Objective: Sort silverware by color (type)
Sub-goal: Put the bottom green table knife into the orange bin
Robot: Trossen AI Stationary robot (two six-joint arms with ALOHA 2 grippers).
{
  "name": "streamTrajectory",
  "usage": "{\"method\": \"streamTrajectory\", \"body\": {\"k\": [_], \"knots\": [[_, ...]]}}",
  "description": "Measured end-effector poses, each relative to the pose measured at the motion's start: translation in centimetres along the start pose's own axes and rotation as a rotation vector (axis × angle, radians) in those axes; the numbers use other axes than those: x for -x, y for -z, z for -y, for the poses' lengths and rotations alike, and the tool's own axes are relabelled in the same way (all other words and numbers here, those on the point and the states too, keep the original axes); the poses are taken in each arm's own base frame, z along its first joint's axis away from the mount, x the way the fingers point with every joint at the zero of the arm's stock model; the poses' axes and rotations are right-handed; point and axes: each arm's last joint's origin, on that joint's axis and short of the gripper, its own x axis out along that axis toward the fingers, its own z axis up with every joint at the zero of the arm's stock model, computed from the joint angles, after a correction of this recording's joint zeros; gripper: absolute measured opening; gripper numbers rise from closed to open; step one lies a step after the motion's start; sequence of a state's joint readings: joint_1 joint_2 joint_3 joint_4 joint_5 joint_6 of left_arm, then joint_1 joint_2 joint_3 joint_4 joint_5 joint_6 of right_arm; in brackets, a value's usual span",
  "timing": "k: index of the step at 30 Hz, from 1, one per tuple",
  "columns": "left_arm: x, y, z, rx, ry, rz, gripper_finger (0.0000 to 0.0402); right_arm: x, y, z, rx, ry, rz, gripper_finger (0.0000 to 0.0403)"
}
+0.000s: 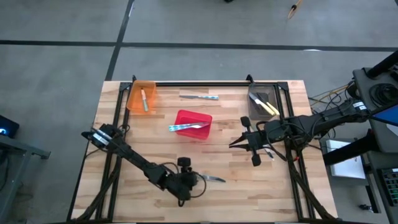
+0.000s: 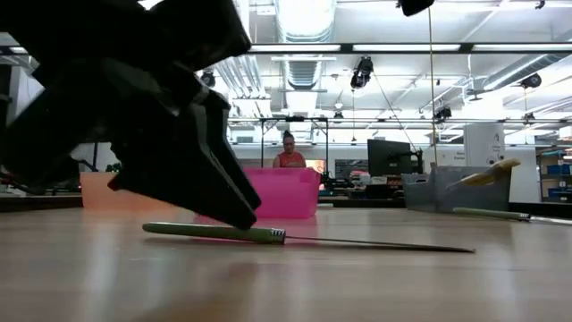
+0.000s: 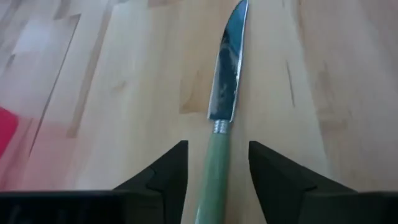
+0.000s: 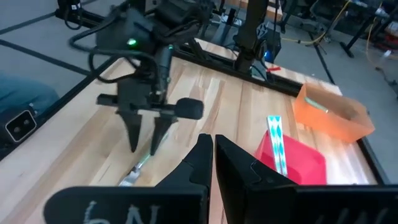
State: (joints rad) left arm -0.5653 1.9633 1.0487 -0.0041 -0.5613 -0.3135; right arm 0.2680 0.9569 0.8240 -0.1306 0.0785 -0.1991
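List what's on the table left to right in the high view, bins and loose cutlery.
Orange bin → red bin → loose blue-handled utensil at the back → green-handled knife at the open left hand → right hand, shut → grey bin.

Left wrist view. A green-handled knife (image 3: pixel 221 112) lies flat on the light wooden bench (image 3: pixel 124 93), its length running along the grain of the boards. The silver blade (image 3: pixel 227 62) points away from the camera and reflects dark and pale patches; a ribbed metal collar (image 3: pixel 220 127) joins it to the pastel green handle (image 3: pixel 214 177). The left gripper (image 3: pixel 217 174) straddles the handle, with one dark finger (image 3: pixel 166 171) on either side. The fingers stand apart, with a visible gap of bare wood between each finger and the handle. A red object (image 3: pixel 6 127), cut off by the frame, sits on the bench to one side.
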Motion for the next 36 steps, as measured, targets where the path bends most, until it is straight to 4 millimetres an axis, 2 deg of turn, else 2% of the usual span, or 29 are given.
{"method": "streamTrajectory", "body": {"k": [5,9,13,23,32,34,36], "knots": [[-0.4,3.0,-1.9,0.029,0.062,0.087,0.0149,-0.4,0.7,-0.1,-0.013,0.009,0.025,0.0009],[-0.5,5.4,-3.3,0.107,0.119,0.195,0.0140,-0.4,0.2,0.3,-0.023,0.034,0.095,0.0009],[-0.2,6.8,-4.1,0.151,0.125,0.227,0.0128,-0.4,0.0,0.4,-0.062,0.038,0.122,0.0009],[-1.0,7.2,-3.7,0.145,0.116,0.220,0.0112,-0.9,0.3,0.2,-0.122,0.029,0.097,0.0009],[-1.2,7.3,-3.8,0.140,0.119,0.236,0.0109,-2.3,1.0,0.1,-0.124,0.026,0.047,0.0009],[-1.2,7.3,-3.8,0.148,0.113,0.237,0.0094,-2.6,1.2,0.1,-0.132,0.024,0.036,0.0009],[-1.2,7.3,-3.7,0.152,0.115,0.236,0.0062,-2.9,1.4,0.0,-0.132,0.023,0.029,0.0009]]}}
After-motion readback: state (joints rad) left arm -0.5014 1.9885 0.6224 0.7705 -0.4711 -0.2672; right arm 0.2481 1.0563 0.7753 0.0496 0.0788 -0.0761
